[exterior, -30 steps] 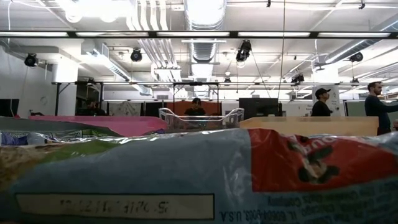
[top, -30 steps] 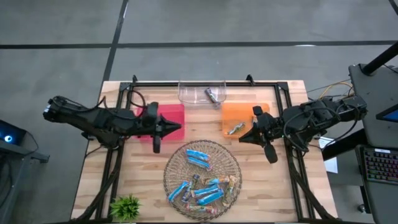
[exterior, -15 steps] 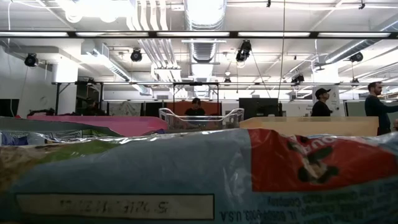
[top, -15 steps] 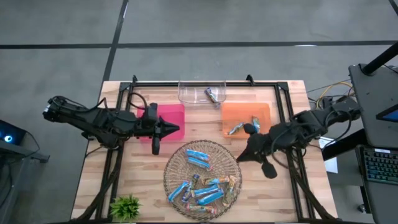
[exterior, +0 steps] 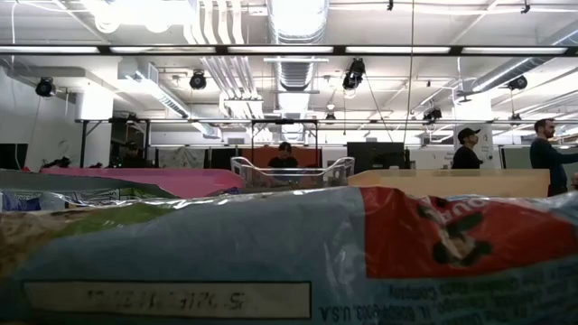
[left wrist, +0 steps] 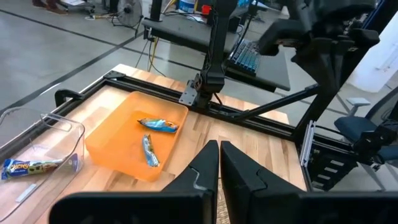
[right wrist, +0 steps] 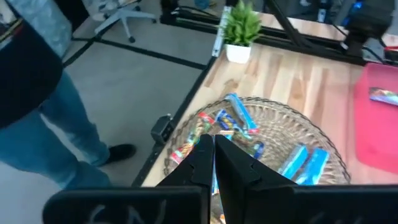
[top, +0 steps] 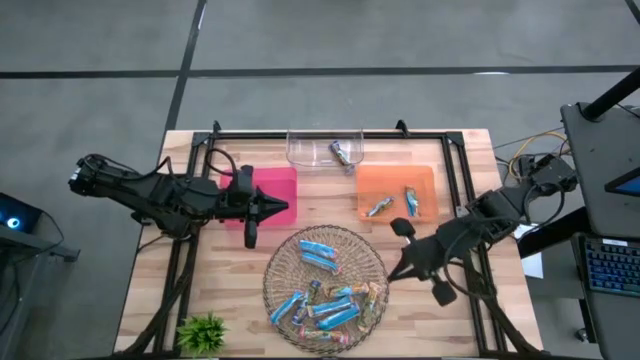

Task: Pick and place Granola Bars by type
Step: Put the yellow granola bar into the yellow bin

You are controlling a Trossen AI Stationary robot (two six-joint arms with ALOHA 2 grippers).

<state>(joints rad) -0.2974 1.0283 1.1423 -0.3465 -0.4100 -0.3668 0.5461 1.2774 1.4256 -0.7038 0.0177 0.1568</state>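
The right end effector [top: 392, 272], clenched and empty, hangs just beside the round wire basket [top: 372, 250] of shiny, mostly blue wrapped granola bars [top: 322, 252] (nearer than the left end effector [top: 290, 209], also clenched).

Granola Bars [top: 325, 290] mostly blue, heaped together.

Left arm: stretched inward from the table's left side
Left gripper [top: 287, 209]: fingers pressed together, empty
Right arm: angled in from the right edge
Right gripper [top: 392, 273]: fingers closed, empty
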